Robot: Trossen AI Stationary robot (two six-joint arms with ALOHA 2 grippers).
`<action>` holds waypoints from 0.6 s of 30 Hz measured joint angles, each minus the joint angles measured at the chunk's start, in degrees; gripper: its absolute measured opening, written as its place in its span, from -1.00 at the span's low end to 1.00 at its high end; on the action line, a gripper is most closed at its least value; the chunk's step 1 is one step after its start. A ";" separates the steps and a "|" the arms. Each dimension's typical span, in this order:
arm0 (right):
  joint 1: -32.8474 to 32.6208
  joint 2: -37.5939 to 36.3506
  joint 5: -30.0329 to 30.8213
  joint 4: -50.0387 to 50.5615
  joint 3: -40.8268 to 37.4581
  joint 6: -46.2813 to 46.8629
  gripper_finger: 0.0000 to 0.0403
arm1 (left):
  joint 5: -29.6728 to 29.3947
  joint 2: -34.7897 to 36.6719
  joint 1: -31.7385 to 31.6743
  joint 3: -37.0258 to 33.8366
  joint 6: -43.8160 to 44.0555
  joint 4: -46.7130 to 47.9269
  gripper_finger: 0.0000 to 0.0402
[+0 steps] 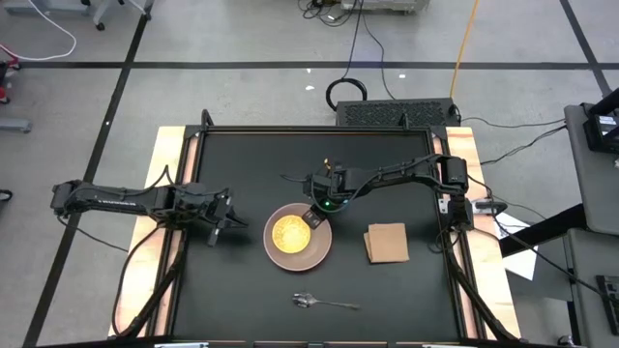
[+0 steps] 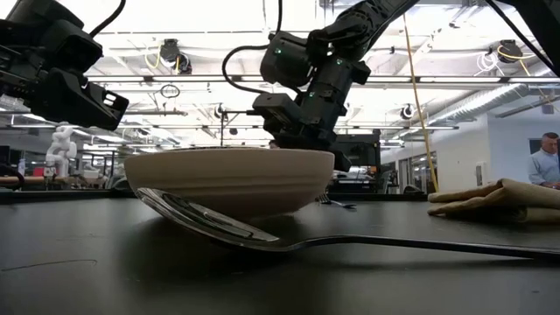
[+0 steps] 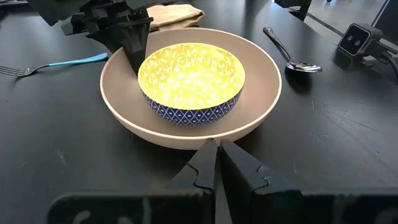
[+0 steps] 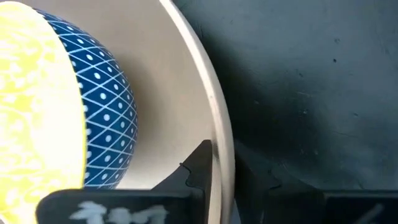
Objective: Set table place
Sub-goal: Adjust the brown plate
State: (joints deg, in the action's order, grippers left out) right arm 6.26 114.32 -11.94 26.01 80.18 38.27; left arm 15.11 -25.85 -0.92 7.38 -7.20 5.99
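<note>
Jaws of the right gripper (image 1: 314,217) slightly parted and straddling the far rim of the pale pink round plate (image 1: 315,253), one finger inside the rim and one outside, as seen from the right wrist; whether pressing on the rim or just clear of it, impossible to tell. Jaws of the left gripper (image 1: 215,232) drawn together with nothing between them, hovering above the matte-black surface (image 1: 242,164) just left of the plate and pointing toward it. Seated inside the plate, near mid-surface: a small round dish (image 3: 191,79), yellow within, blue with a white lattice pattern on the outside. Beside the plate on its right, a folded tan-brown square napkin (image 1: 387,243). Nearer the front edge, a silver spoon (image 1: 324,303) lying flat, bowl to the left, handle to the right. Behind the plate, close to the right arm, a small fork (image 3: 53,65) with a light blue handle, flat on the surface. Beyond, in the room, a person (image 2: 546,161) at far right.
</note>
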 joint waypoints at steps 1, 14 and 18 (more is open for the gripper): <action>0.00 0.00 0.00 0.01 0.00 -0.12 -0.75 | 0.00 0.00 -0.01 0.00 0.00 0.01 -0.87; 0.02 0.00 -0.06 -0.07 -0.02 -1.82 -0.64 | 0.00 0.00 0.00 0.00 0.00 0.36 -0.87; 0.00 -0.10 -0.07 0.03 -0.02 -3.76 -0.64 | -0.02 0.00 -0.01 0.00 0.00 0.34 -0.87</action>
State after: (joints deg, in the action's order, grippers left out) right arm 6.26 114.23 -12.01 26.04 80.16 34.51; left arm 15.09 -25.85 -0.93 7.38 -7.20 6.33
